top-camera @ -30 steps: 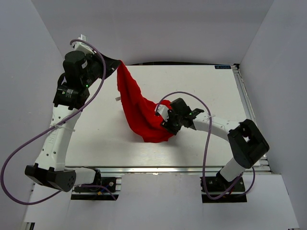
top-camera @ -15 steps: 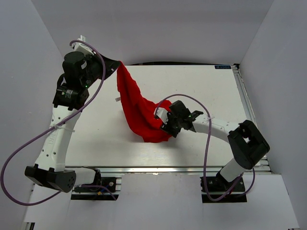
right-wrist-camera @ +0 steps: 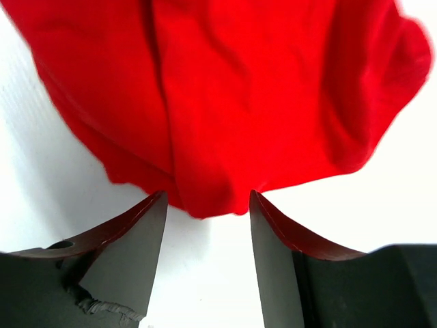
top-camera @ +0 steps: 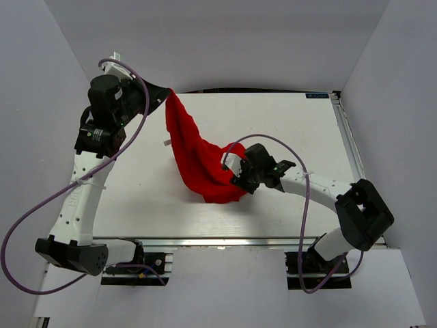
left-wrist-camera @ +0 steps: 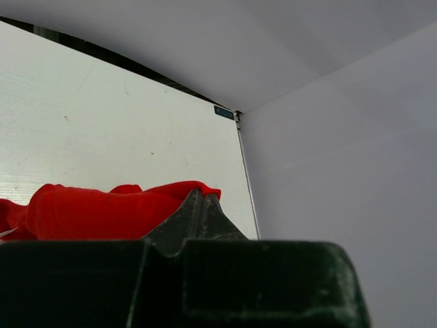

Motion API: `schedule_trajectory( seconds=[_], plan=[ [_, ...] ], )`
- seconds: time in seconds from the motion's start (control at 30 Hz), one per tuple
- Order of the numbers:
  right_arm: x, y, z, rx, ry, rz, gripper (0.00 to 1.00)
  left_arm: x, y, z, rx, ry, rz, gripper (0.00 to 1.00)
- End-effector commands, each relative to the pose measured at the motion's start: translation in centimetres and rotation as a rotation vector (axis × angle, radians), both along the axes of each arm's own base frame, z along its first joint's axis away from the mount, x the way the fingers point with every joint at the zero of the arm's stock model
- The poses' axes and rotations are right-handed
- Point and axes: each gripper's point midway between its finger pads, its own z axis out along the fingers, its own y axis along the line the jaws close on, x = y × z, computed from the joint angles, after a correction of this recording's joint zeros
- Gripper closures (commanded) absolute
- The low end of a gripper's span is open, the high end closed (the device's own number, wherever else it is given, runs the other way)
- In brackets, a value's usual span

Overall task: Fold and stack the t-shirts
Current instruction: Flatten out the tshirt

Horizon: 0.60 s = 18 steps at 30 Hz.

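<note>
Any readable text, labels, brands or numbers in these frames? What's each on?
No text is legible in any view.
Blue sticker at the far right corner of the table: print too small to read.
White tag on the red t-shirt: too small to tell if it carries text.

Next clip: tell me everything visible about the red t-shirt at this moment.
The t-shirt is plain bright red, soft, creased cloth, unfolded and bunched. Its upper end is pinched in the shut left tool and lifted; from there it drapes down diagonally to a crumpled heap resting on the white table. A small white tag sticks out at its left edge. The open right tool straddles the heap's edge, not clamping it.
</note>
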Motion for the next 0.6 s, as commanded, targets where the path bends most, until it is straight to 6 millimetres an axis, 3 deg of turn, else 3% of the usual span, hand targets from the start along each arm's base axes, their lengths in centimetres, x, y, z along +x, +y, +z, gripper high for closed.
schedule_trajectory(
  seconds=[0.0,0.57],
  plan=[
    [-0.4,-0.2,-0.4,-0.019,-0.018,0.018,0.43,-1.3,0.2,2.0,-0.022,-0.061,-0.011,1.0],
    [-0.2,0.0,-3.6,-0.067,-0.001,0.045,0.43,-1.4,0.4,1.4,-0.028,-0.045,-0.01,1.0]
  ],
)
